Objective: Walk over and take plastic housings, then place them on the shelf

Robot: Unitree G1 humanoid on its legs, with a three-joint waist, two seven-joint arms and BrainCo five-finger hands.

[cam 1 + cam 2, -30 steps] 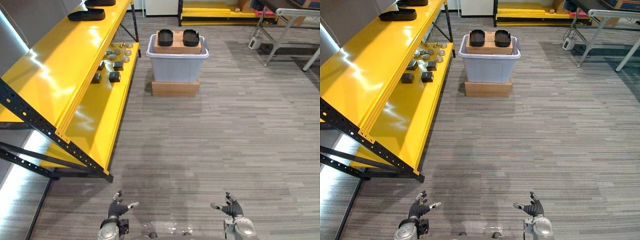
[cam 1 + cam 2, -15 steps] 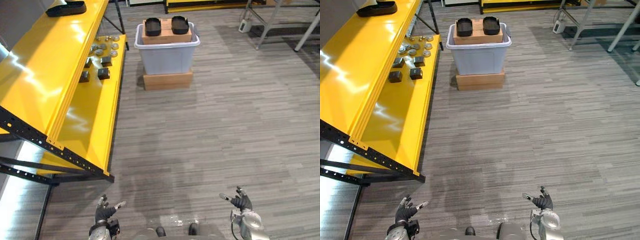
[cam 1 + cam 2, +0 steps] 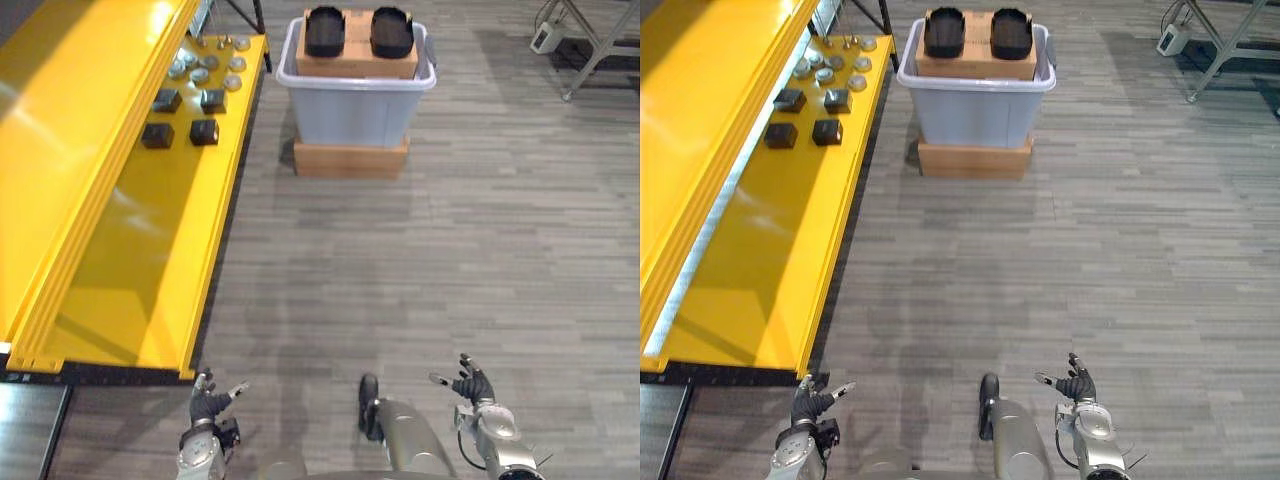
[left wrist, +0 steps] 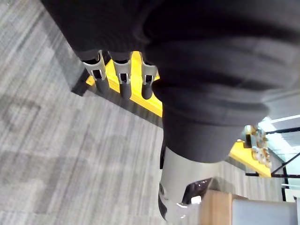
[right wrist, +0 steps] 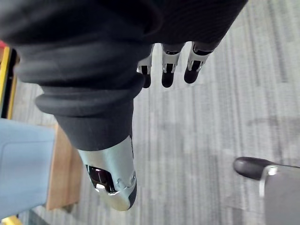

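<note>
Two black oval plastic housings [image 3: 325,30] sat side by side on a brown cardboard box [image 3: 358,62] inside a pale grey plastic bin [image 3: 350,112]. Well short of the bin, the left hand [image 3: 207,405] and right hand [image 3: 472,385] hung empty, fingers spread. A yellow metal shelf [image 3: 120,230] ran along the bin's left.

Left hand [image 3: 207,405] and right hand [image 3: 472,385]: silver fingers [image 5: 169,70] with dark tips; dark ribbed cover [image 5: 93,56] behind the fingers; silver-grey forearms [image 3: 497,448].
</note>
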